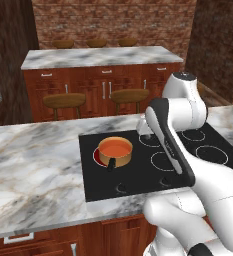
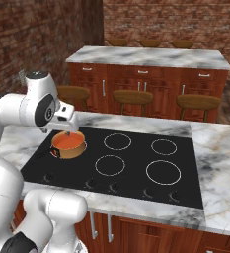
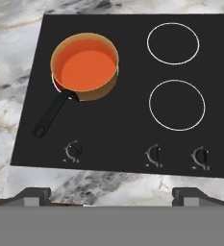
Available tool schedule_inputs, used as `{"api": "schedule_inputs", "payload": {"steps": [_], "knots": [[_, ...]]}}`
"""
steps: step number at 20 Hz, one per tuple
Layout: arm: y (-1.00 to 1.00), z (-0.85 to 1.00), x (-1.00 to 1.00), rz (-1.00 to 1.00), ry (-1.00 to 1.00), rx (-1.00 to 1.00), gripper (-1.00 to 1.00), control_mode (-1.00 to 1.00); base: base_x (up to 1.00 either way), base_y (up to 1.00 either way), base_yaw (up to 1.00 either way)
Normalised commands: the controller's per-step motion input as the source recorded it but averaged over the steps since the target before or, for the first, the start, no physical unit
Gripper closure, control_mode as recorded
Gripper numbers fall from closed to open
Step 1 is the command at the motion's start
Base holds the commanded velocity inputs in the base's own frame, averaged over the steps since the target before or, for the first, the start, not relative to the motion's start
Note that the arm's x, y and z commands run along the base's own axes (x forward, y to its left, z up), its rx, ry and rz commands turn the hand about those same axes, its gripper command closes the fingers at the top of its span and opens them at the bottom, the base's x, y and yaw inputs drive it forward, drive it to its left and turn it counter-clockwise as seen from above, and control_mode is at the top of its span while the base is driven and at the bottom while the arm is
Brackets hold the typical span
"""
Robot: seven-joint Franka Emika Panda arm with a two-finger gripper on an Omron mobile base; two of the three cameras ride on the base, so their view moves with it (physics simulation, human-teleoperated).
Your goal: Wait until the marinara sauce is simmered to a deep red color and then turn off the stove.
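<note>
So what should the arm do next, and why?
Probably hold still and wait. The sauce looks orange, not deep red, and the burner under the pot glows red at its edge. The gripper hangs open above the stove, touching no knob.

Brick walls (image 2: 151,20), marble-topped island (image 2: 151,57), wooden stools (image 2: 133,96)

Marinara sauce (image 3: 87,66) orange, flat disc in tan pot, upright on stove (image 3: 128,139) left burner, red glow beneath; handle toward knobs.
</note>
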Motion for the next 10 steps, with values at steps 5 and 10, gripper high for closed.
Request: {"api": "schedule_inputs", "payload": {"steps": [5, 10], "knots": [[0.42, -0.32, -0.07, 0.08, 0.0, 0.03, -1.0, -1.0, 0.0, 0.0, 0.0], [0.38, -0.38, -0.03, 0.16, 0.0, 0.0, -1.0, -1.0, 0.0, 0.0, 0.0]]}}
